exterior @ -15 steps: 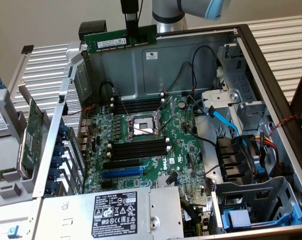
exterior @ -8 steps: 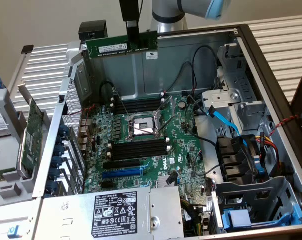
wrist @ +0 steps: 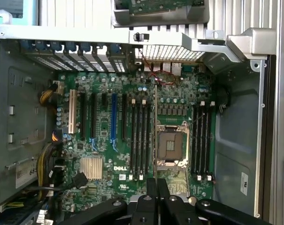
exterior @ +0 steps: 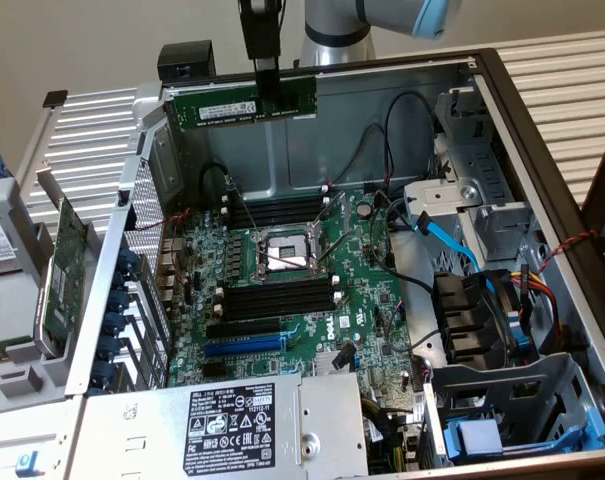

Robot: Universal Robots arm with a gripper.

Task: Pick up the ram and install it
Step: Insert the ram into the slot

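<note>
The gripper [exterior: 269, 95] hangs over the far side of an open computer case [exterior: 542, 170], and its black fingers [exterior: 265, 75] are closed on the ram [exterior: 217, 108]. They pinch it from above, a little toward the exterior view's right of the stick's middle. The ram is a long green stick with a white barcode label, held level and on edge. It is in the air, clear of the board, in front of the case's far wall and above the far bank of memory slots [exterior: 274, 212]. Below it lies the green motherboard [exterior: 367, 310], with the bare processor socket [exterior: 287, 250] between that far bank and a nearer bank of black slots [exterior: 277, 297]; the slots have white end clips. Nearer still sits a grey power supply with a black-and-white label [exterior: 237, 415]. A blue data cable [exterior: 447, 240] runs across the drive bay on the exterior view's right, beside a black fan [exterior: 472, 315]. On the exterior view's left, outside the case, a wider green expansion card [exterior: 62, 270] stands in a grey holder. In the wrist view the fingers sit pressed close together over the motherboard, with the socket and the two banks of slots beyond them and a small silver heatsink [wrist: 91, 168] off to one side.
</note>
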